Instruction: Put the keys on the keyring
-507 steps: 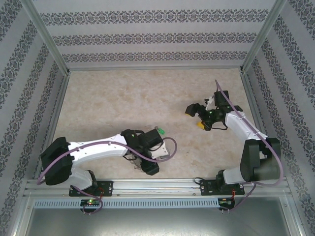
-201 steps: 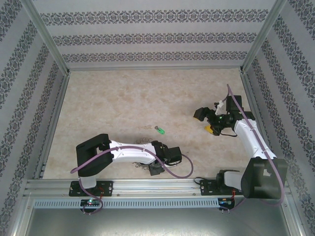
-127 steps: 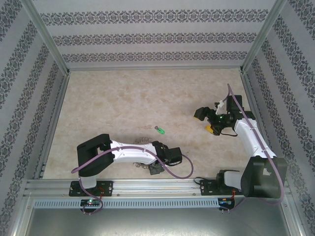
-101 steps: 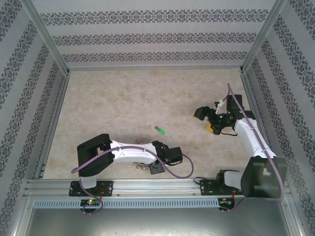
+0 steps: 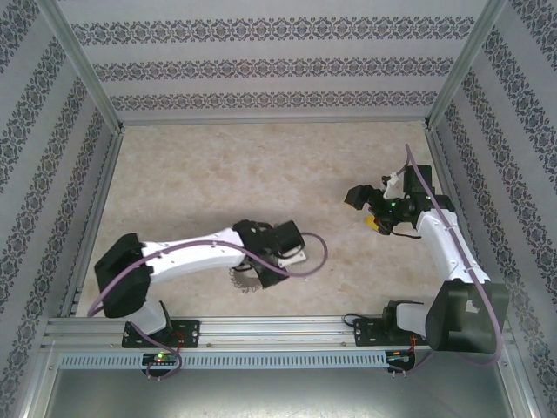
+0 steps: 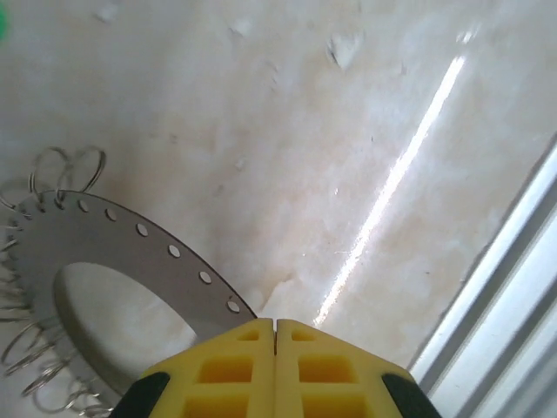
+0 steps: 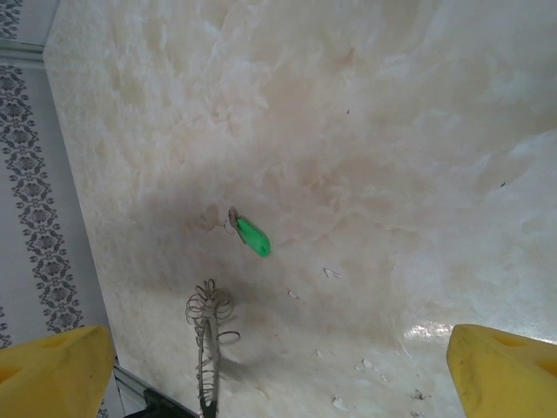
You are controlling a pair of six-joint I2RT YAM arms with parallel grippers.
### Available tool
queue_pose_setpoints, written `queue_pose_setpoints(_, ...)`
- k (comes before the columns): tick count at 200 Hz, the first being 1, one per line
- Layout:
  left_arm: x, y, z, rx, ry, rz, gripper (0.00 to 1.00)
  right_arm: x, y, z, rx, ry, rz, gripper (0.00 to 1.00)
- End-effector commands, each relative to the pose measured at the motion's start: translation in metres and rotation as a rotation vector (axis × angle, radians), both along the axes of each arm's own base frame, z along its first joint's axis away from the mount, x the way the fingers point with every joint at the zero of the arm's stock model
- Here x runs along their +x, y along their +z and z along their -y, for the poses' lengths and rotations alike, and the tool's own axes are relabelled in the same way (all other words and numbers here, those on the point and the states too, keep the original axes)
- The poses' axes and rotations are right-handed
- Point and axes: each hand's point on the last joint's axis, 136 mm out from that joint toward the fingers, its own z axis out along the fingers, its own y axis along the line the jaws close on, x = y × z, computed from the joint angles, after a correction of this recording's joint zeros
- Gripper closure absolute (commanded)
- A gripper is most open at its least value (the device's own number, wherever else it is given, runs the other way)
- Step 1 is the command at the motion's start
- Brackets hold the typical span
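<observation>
The keyring [image 6: 96,252], a flat dark-grey ring with small holes and wire loops along its rim, has its edge pinched in my left gripper [image 6: 276,322], whose yellow fingers are shut together. In the right wrist view the keyring [image 7: 207,348] stands edge-on above the table. From above, the left gripper [image 5: 252,279] and keyring [image 5: 239,277] are near the front middle. The green-headed key [image 7: 253,236] lies flat on the table just beyond the ring; a green sliver of it [image 6: 2,22] shows in the left wrist view. My right gripper [image 5: 365,211] hovers open at the right, empty.
The aluminium front rail [image 6: 505,296] runs close to the left gripper. Patterned walls [image 5: 261,61] and metal posts enclose the marble-look table [image 5: 218,174]. Small white flecks [image 7: 329,273] dot the surface near the key.
My left gripper shut on the keyring near the front rail, then lifted and carried it back and left. The left arm now covers the key from above. The right arm moved a little up and sideways.
</observation>
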Motion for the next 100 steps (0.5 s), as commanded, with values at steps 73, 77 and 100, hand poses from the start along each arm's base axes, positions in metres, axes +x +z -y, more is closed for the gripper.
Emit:
queue_pose_setpoints(73,0.026,0.149,-0.01,-0.509,-0.011,0.078,1.0,0.007,0.055,-0.015,0.08,0.055,0.241,0.02)
queue_pose_setpoints(77,0.027,0.155,-0.01,-0.526,-0.012,0.086,1.0,0.007,0.058,-0.016,0.085,0.061,0.252,0.02)
queue_pose_setpoints(100,0.036,0.187,-0.012,-0.613,-0.013,0.122,1.0,0.008,0.078,-0.032,0.107,0.126,0.331,0.02)
